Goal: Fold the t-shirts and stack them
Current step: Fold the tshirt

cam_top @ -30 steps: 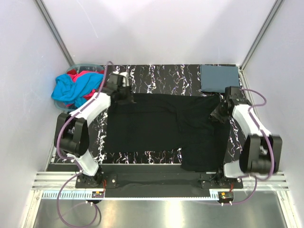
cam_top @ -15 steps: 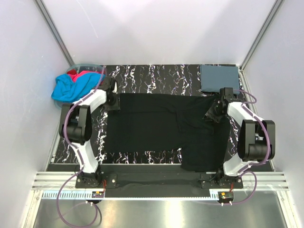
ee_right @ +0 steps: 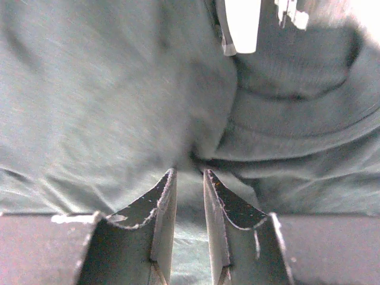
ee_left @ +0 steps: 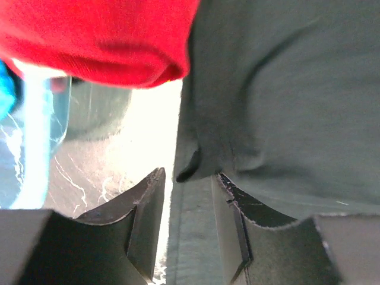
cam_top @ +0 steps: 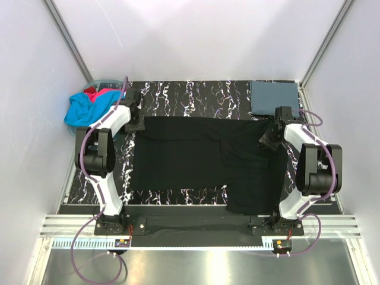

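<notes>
Black marbled tabletop (cam_top: 196, 95), white walls (cam_top: 196, 41). Overhead, the black t-shirt (cam_top: 196, 157) lies spread mid-table, left arm (cam_top: 113, 126) and right arm (cam_top: 298, 138) stretched to its far corners. Only the wrist views show jaws: the right gripper (ee_right: 189, 173) is slightly open over bunched cloth; the left gripper (ee_left: 189, 175) straddles the hem, clamped or not I can't tell.

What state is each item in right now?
black t-shirt: spread out flat.
slate blue-grey t-shirt: folded, far right corner.
cyan t-shirt: crumpled in the plastic tub.
red t-shirt: crumpled, beside the cyan one.
left gripper: jaws around the black shirt's hem, grip unclear.
right gripper: slightly open, empty, over black t-shirt.
</notes>
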Tool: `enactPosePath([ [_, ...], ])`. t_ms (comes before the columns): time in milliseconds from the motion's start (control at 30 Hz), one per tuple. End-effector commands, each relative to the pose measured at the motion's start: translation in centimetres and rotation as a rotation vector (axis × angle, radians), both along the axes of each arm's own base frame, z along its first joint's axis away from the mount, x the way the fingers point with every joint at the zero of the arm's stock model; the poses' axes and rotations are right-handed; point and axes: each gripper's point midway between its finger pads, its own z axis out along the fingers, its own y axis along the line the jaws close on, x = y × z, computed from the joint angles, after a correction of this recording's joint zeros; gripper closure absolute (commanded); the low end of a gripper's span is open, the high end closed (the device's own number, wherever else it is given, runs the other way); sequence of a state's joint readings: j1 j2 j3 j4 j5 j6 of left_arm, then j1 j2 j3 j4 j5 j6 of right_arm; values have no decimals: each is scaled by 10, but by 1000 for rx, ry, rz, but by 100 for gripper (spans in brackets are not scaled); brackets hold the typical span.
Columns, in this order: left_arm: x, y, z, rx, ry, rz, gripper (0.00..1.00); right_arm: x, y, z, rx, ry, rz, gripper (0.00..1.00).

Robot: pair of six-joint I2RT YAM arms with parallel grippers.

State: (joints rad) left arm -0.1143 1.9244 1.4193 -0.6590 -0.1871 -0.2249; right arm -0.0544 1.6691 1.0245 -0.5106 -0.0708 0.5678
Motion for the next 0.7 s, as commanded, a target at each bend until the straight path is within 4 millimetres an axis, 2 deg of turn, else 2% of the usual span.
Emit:
enactPosePath([
  [0, 29, -36, 60, -146, -172, -90, 57, 37, -29, 47, -133, -176, -11, 68],
  [67, 33, -55, 62, -223, -179, -135, 57, 48, -37, 49, -122, -207, -8, 67],
  [100, 33, -68, 61, -268, -172, -164, 57, 51, -32, 51, -90, -219, 8, 67],
  [133, 34, -72, 58, -281, -164, -171, 57, 57, -30, 54, -81, -236, 17, 66],
  [200, 38, -69, 48, -268, -147, -150, 57, 65, -26, 61, -67, -278, 52, 65],
  [300, 38, -59, 50, -221, -125, -112, 57, 77, -32, 72, -93, -301, 69, 63],
  [333, 35, -60, 51, -222, -128, -114, 57, 78, -32, 72, -100, -301, 79, 62],
  [367, 40, -60, 60, -224, -166, -117, 56, 79, -35, 72, -115, -299, 88, 62],
  [467, 47, -66, 62, -253, -178, -142, 55, 80, -45, 62, -161, -264, 91, 61],
  [500, 48, -74, 50, -283, -146, -160, 55, 77, -53, 53, -183, -236, 80, 61],
  [533, 51, -77, 48, -298, -142, -164, 55, 77, -57, 49, -191, -229, 82, 61],
  [567, 52, -78, 41, -304, -128, -159, 55, 76, -60, 46, -203, -221, 98, 62],
  [600, 52, -78, 24, -307, -93, -149, 55, 76, -66, 40, -206, -205, 95, 62],
  [667, 53, -79, 11, -308, -66, -141, 55, 79, -72, 38, -224, -200, 117, 62],
])
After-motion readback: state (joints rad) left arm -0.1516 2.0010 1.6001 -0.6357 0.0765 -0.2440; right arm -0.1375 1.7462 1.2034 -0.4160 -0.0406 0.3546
